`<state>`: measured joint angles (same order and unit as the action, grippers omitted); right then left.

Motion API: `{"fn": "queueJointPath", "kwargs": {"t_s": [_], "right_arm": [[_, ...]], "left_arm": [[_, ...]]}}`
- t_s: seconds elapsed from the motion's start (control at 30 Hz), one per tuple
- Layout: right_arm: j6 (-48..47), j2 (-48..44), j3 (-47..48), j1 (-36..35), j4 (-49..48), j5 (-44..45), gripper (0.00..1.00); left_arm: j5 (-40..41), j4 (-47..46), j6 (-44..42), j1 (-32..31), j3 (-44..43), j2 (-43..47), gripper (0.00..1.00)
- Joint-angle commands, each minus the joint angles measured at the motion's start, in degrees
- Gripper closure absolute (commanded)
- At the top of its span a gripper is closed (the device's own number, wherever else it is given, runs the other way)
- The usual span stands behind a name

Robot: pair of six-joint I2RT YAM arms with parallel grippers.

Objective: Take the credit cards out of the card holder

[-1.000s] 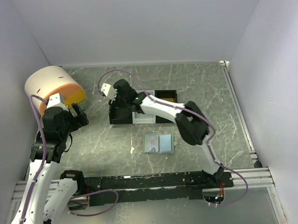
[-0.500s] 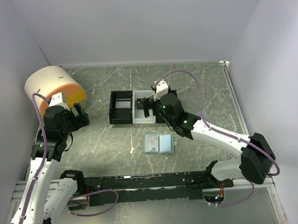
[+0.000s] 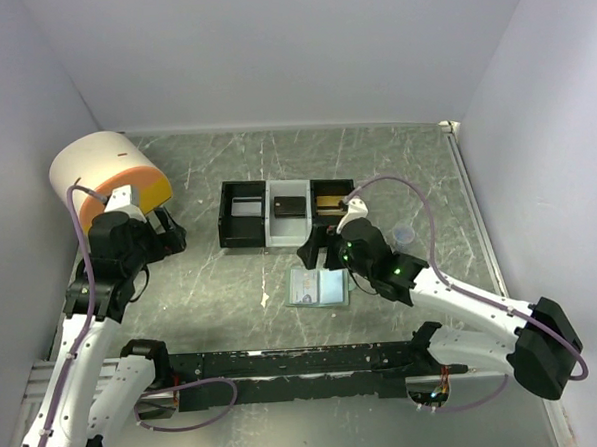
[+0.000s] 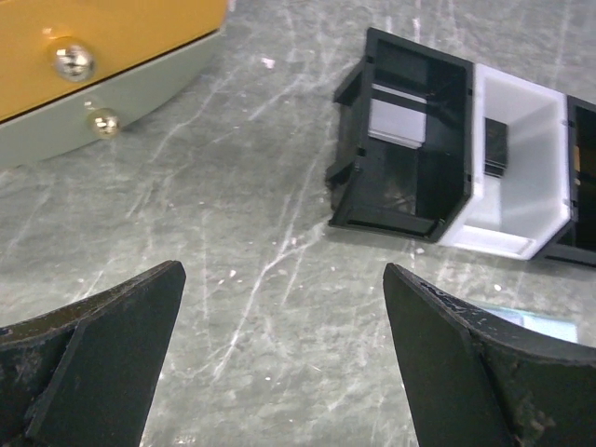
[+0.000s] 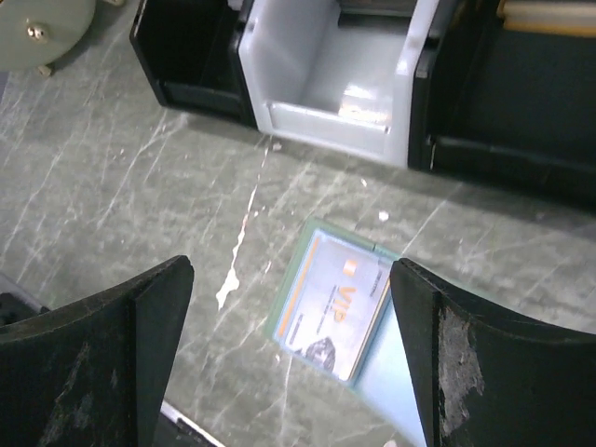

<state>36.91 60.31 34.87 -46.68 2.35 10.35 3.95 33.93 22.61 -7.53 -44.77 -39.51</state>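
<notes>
Card holder (image 3: 318,287) was shown lying open and flat, its pale blue-green inside facing up, on a grey-green marbled table (image 3: 211,278), just in front of a three-compartment tray (image 3: 286,213).

At the table's far left, a large round drum (image 3: 106,178) was seen, cream outside with an orange face.

The left gripper (image 3: 169,230) was held near that drum, well apart from the holder. Its jaws were spread wide and nothing was held between them.

The right gripper (image 3: 320,252) was held over the holder's far edge, between holder and tray. Its jaws were likewise spread wide and empty.

The tray was made up of a black compartment on the left, a white one in the middle and a black one on the right. A pale flat piece, a dark piece and a yellowish piece were seen in them in turn.

In the right wrist view, one credit card (image 5: 337,307), printed with an orange stripe and the letters VIP, was seen lying in the holder's panel on the left of that view. Whether more cards were inside could not be told.
</notes>
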Motion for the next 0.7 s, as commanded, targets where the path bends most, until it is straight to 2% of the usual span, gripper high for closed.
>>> {"fn": "queueJointPath", "kwargs": {"t_s": [0.0, 0.1, 0.17, 0.23, 0.43, 0.53, 0.67], "right_arm": [[5.94, -1.75, -2.07, -0.1, 4.28, -4.91, 0.14], [8.97, -1.36, -4.1, -0.17, 4.01, -7.18, 0.18], [10.49, -0.6, -5.78, -0.14, 2.8, -8.83, 0.22], [12.96, 0.22, -7.52, -0.1, 2.36, -8.7, 0.28], [15.68, 2.2, -12.23, -0.13, -2.84, -10.79, 0.4], [15.88, 2.52, -13.42, 0.13, -4.69, -11.45, 0.47], [14.18, 3.96, -12.84, 1.48, -6.75, -14.18, 0.55]], "left_arm": [[-9.96, -4.02, 0.17, 0.41, 0.37, -1.3, 0.0], [-21.78, -10.35, 5.83, 0.15, 3.12, -2.94, 0.06], [-25.83, -14.67, 9.87, -1.87, 5.8, -3.46, 0.03], [-23.64, -16.82, 12.59, -6.95, 7.63, -3.66, 0.02], [-7.05, -17.92, 17.44, -29.62, 7.56, -11.12, 0.07], [-3.23, -21.29, 19.83, -35.11, 8.0, -15.51, 0.09], [-1.31, -24.44, 21.81, -38.31, 6.97, -21.84, 0.13]]}}
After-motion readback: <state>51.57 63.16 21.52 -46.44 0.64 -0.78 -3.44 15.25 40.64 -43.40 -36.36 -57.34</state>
